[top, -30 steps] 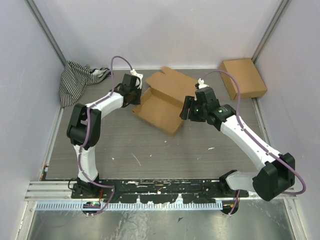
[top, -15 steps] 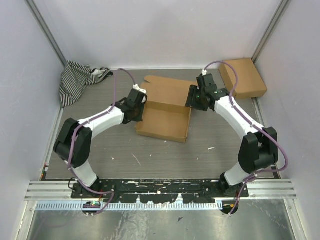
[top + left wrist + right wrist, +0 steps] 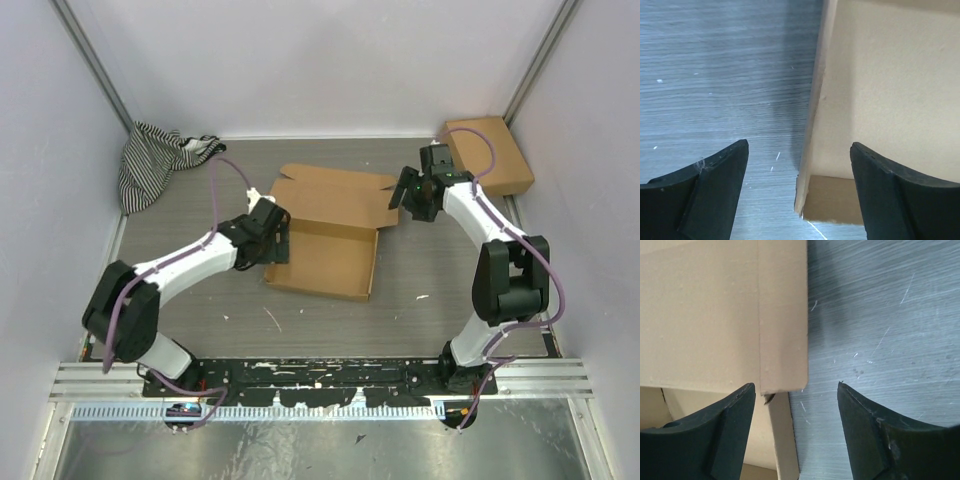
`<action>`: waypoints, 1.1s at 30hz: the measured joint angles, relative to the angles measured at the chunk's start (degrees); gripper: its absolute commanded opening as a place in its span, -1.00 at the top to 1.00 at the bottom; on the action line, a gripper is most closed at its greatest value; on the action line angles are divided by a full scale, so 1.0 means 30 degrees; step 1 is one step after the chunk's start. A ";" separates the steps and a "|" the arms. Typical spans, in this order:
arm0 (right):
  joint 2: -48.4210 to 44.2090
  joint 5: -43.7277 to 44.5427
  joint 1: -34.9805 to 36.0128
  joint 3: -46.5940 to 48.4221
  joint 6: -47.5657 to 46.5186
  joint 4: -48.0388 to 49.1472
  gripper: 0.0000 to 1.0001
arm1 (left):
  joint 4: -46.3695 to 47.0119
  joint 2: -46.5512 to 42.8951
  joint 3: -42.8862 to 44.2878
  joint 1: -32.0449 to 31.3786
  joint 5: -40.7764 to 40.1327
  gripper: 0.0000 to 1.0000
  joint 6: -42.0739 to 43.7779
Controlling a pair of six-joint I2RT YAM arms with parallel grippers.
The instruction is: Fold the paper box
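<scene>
We see the plain brown cardboard paper box (image 3: 322, 255) lying in the middle of the grey wood-grain tabletop (image 3: 430, 300) as a shallow tray, its lid laid flat toward the far wall. Our left end effector (image 3: 797, 150) stands wide astride the tray's left wall, gripping nothing. Our right end effector (image 3: 795, 387) gapes wide over the lid's right corner, likewise empty.

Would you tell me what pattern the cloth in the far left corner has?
The cloth is black-and-white striped; top external view.
</scene>
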 measured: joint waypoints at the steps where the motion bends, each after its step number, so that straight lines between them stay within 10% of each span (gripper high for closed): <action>1: 0.0204 -0.0226 -0.0321 0.0131 -0.0007 0.0022 -0.46 | -0.0153 -0.0612 0.0000 -0.0015 -0.0357 -0.96 -0.0102; 8: 0.3016 -0.2433 -0.2076 0.1836 -0.0175 0.0903 -0.41 | -0.0051 -0.2055 0.2769 0.2543 -0.1632 -0.82 -0.0051; 16: 0.5894 -0.5304 -0.2229 0.2149 -0.0211 0.2135 -0.27 | -0.0022 0.4801 0.9763 0.7359 0.1676 -0.57 0.0211; 33: 0.7745 -0.7453 -0.2193 0.4073 -0.0372 0.2907 0.64 | 0.1122 0.9428 1.1803 0.7766 0.8233 -0.35 0.0168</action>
